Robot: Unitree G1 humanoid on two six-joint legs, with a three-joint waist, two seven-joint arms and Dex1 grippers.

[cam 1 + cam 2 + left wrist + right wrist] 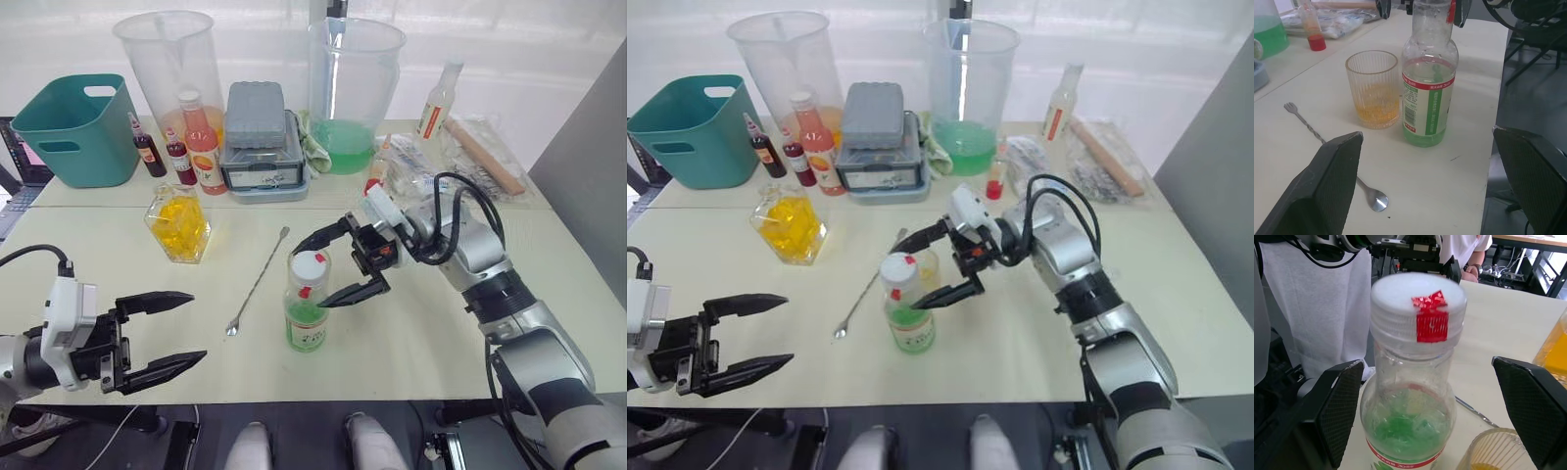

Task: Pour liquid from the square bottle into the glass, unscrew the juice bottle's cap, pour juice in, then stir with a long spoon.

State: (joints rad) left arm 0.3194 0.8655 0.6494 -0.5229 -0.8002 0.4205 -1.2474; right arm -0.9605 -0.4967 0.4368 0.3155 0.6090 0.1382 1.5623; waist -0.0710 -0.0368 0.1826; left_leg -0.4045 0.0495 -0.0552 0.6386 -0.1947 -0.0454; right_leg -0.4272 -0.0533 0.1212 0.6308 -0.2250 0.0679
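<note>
Spread wide at the near edge, left gripper (pixel 157 333) idles while right gripper (pixel 338 264), fingers apart around the cap (pixel 309 266), could topple the unbraced juice bottle (pixel 307 313) into the glass (pixel 1373 89) behind.

A pale table (pixel 470 333). Near the front edge, a juice bottle (pixel 307 305) standing up, white cap (pixel 309 264) still on. Right behind it, a small glass (pixel 1373 89) with a little orange drink at the bottom. Just to its left, a long spoon (pixel 257 282) lying flat. Further left, a square bottle (pixel 178 224) full of yellow. At the back, a green bin (pixel 78 130), two big clear jugs (pixel 168 61), small red bottles (pixel 203 147), a grey box (pixel 259 142) and plastic bags (pixel 460 152).
</note>
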